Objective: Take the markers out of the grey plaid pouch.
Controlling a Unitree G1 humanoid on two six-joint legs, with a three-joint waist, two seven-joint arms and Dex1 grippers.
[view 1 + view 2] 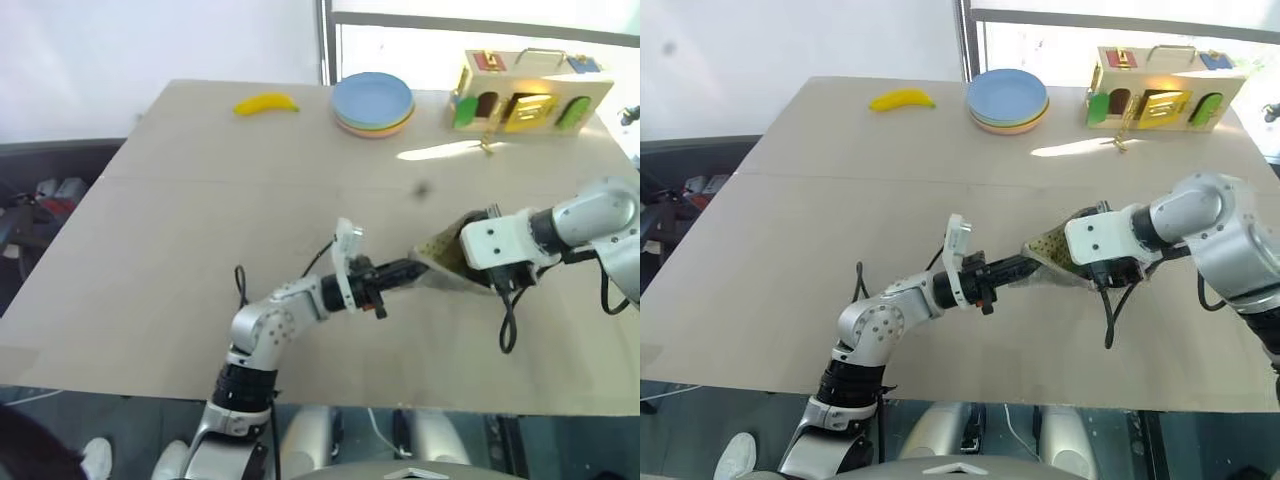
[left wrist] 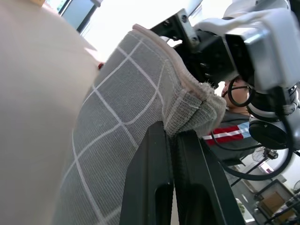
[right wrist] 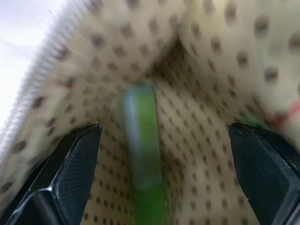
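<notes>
Two robot arms meet over the middle of a pale wooden worktop, toward its near right side. The left hand has its two black fingers pressed together, pinching a corner of the grey plaid pouch. The pouch is held up off the worktop between the two arms, its mouth open and its tan dotted lining showing.

The right hand has its fingers spread wide at the pouch's open mouth, one on each side of a light green marker lying inside against the lining. The fingers are not touching the marker. A reddish tip shows at the edge of the lining, too blurred to identify.

On the far side of the worktop lie a yellow banana, a stack of coloured plates and, further right, a wooden toy box with coloured doors.
</notes>
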